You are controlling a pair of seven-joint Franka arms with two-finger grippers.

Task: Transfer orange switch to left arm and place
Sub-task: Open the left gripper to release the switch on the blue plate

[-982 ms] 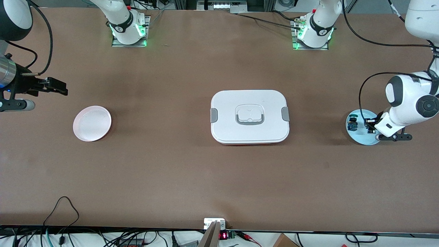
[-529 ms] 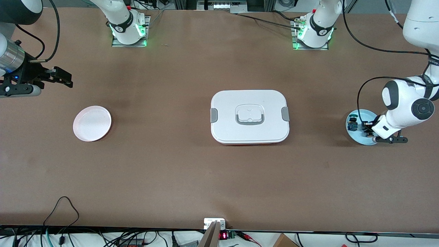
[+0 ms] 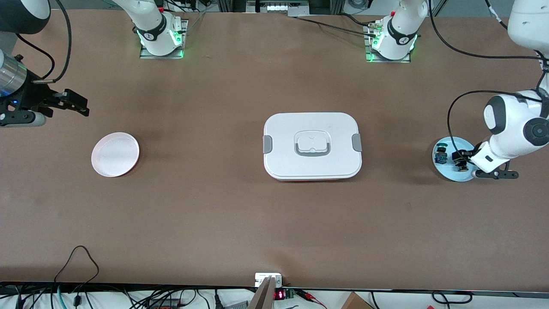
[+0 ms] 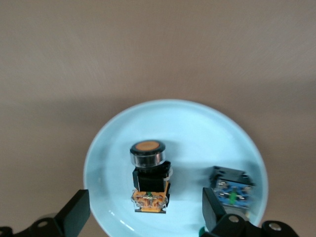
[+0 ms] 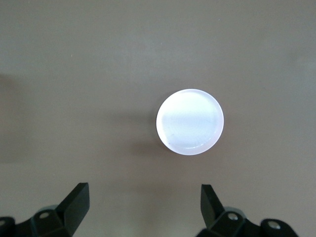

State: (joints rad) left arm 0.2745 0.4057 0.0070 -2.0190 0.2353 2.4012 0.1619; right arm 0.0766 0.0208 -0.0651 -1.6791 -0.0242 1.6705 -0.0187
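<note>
**Q:** State the position of the orange switch and its support.

**A:** The orange switch point(image 4: 149, 179) lies on the light blue plate point(image 4: 197, 128) at the left arm's end of the table. Its round orange-topped button end and its orange block end are both visible in the left wrist view. A blue-and-black switch point(image 4: 230, 187) lies on the same plate, beside the orange switch and apart from it.

**Q:** State the condition of the left gripper.

**A:** The left gripper point(image 4: 143, 217) hangs directly over the light blue plate. Its fingers point(image 4: 76, 215) are spread wide, one to each side of the orange switch, with no contact. Nothing is grasped.

**Q:** State the condition of the right gripper.

**A:** The right gripper point(image 5: 143, 212) is up in the air at the right arm's end of the table, over bare tabletop near the pink plate point(image 3: 115, 154). Its fingers point(image 5: 74, 205) are released and hold nothing. The pink plate carries no object.

**Q:** State the position of the box.

**A:** The box point(image 3: 312, 146) sits at mid-table, between the two plates and well apart from each. Its lid is on, with the grey side clips at both ends. Neither gripper is over it.
</note>
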